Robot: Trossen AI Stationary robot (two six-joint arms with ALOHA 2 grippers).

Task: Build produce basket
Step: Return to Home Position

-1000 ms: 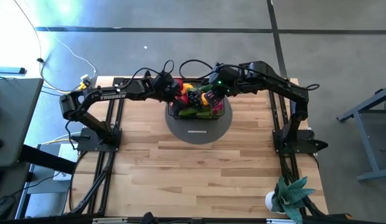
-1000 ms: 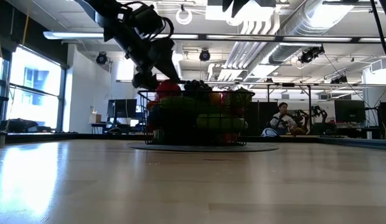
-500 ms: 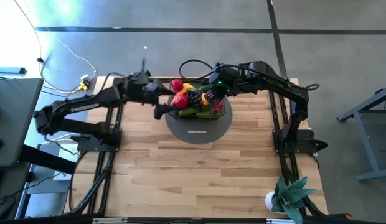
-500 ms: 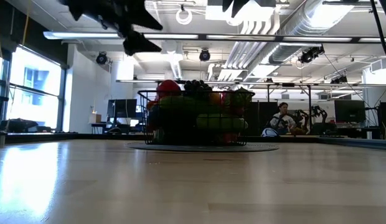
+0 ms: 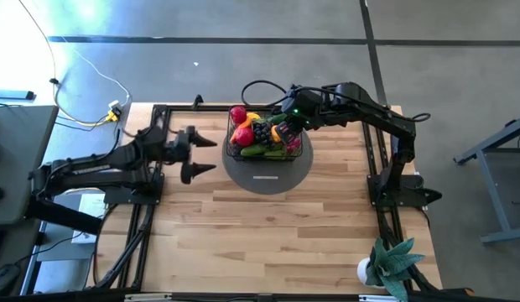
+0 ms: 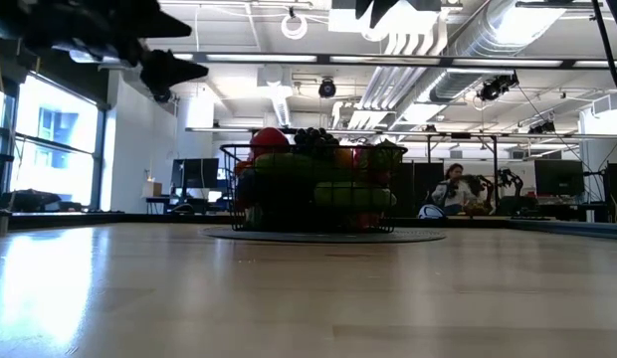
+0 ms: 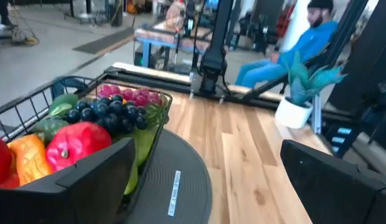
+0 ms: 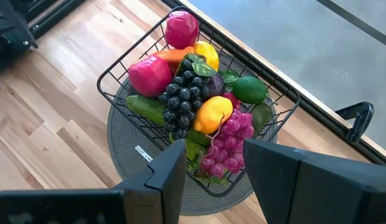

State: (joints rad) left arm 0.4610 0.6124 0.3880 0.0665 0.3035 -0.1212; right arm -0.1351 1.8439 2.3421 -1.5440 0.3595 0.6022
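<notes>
Basket (image 5: 299, 152) heaped with produce (image 5: 260, 134) sits on the grey mat (image 5: 264, 179), mid-table (image 5: 268, 239).
Left hand (image 5: 201, 156) hangs wide open near it, apart; right hand (image 5: 287, 127) hovers over it, open, holding nothing.

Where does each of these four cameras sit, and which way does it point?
High view: above the table, looking straight down; both arms show, left gripper beside the basket, right gripper over it.
Low view: table-top height, looking level at the basket; left gripper overhead.
Left wrist view: on the left arm, facing the basket's side past its open fingers.
Right wrist view: on the right arm, looking down into the basket between its fingers.
All share the basket.
</notes>
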